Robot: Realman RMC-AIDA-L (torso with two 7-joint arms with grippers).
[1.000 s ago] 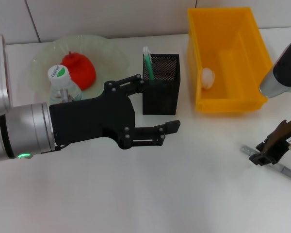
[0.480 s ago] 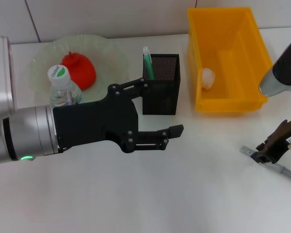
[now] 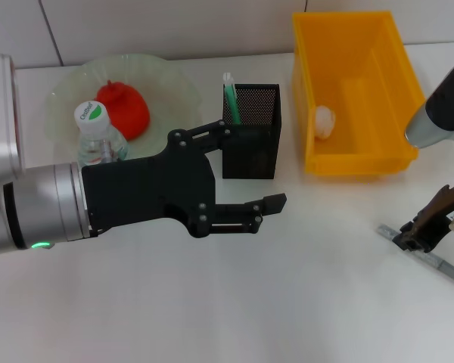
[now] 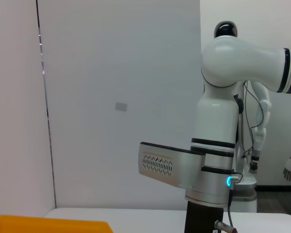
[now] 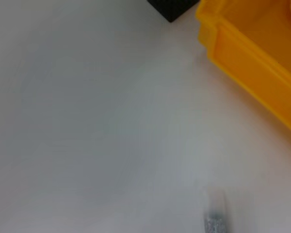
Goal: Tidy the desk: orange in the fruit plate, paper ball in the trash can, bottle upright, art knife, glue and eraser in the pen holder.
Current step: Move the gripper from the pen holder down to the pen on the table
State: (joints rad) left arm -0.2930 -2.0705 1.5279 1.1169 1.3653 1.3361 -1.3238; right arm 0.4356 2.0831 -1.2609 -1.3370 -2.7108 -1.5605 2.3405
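Desk surface is plain white and runs back to a pale tiled wall; the left wrist view looks the other way, across the desk edge to a bare white wall and the robot's own right arm, which the head view shows only in part. Going from the left in the head view: a translucent green fruit plate holds a red-orange fruit, and a small bottle with a white and green cap stands upright at the plate's near edge. The left gripper hovers above the desk just in front of the bottle and plate, its black fingers spread wide with nothing between them; the upper finger reaches to the near left corner of the black mesh pen holder, though whether it touches cannot be told. A green and white glue stick stands in the holder. Next to the right is the yellow bin, with a white paper ball lying inside against its left wall. Near the right edge, the art knife lies flat on the desk, a thin grey strip angled toward the near right. The right gripper is down on the middle of the knife, its dark fingers around it; whether they are pressed onto it cannot be told. The right wrist view shows only blurred desk, a corner of the holder, the bin's wall, and one grey end of the knife.
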